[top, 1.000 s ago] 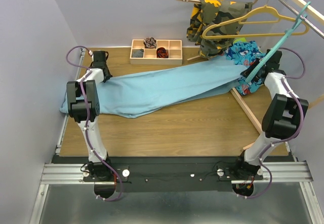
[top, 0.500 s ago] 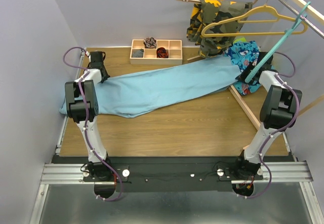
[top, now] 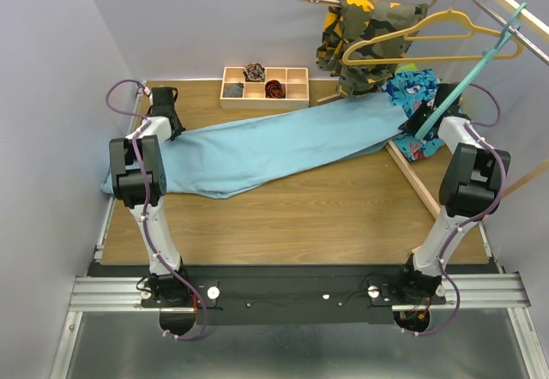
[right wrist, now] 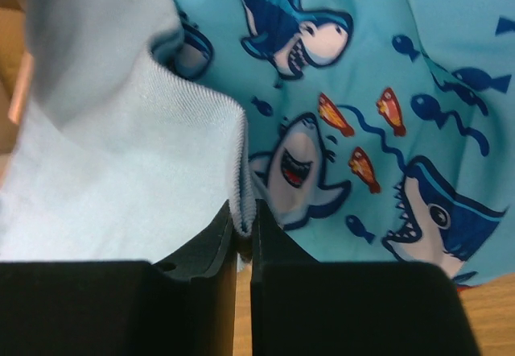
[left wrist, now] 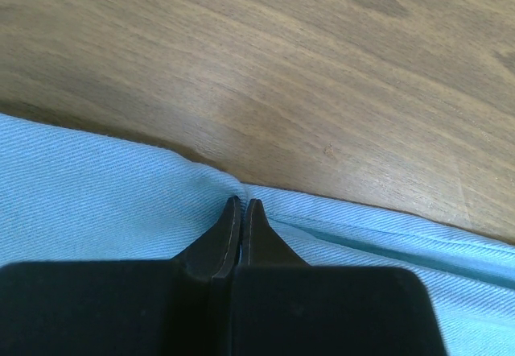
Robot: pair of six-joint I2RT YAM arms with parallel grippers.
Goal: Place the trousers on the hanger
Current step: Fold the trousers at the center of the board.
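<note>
left gripper (left wrist: 241, 204) clenched on a fold of the trousers (top: 274, 143) at the far left of the table (top: 300, 207). right gripper (right wrist: 244, 211) pinched their hem above the shark-print cloth (right wrist: 362, 90). the hanger (top: 474, 66) slanted upward from just beside it. since a second before, the right arm had moved left and lowered and the trousers' right end had narrowed and flattened.

I can read no text, label, brand or number anywhere in these views. The trousers (top: 274, 147) are plain cloth with no tag showing. The shark-print cloth (right wrist: 362, 90) carries only drawn sharks, fish and squiggles, no letters.
</note>
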